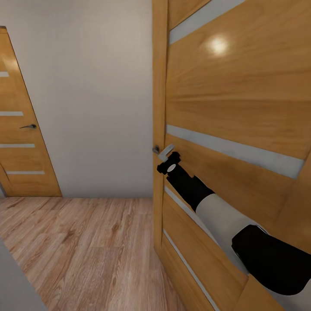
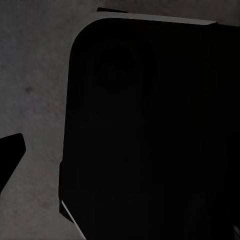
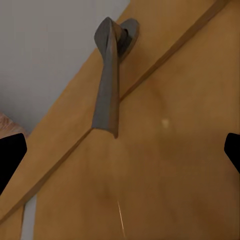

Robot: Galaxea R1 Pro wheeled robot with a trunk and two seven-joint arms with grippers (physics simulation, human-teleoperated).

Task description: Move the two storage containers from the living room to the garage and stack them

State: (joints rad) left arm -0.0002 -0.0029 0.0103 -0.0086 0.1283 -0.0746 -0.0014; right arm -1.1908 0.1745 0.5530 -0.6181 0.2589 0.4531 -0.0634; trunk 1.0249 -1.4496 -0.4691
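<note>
Presently the right end effector (image 1: 166, 156) is at the door handle (image 1: 163, 151) at centre frame in the head view; in the right wrist view the lever (image 3: 108, 85) lies ahead between fingertips (image 3: 11, 152) set wide apart, not touching it, its long axis running from the rosette toward the camera. Neither storage container is visible in these frames. The left end effector's state cannot be judged from its dark view.
</note>
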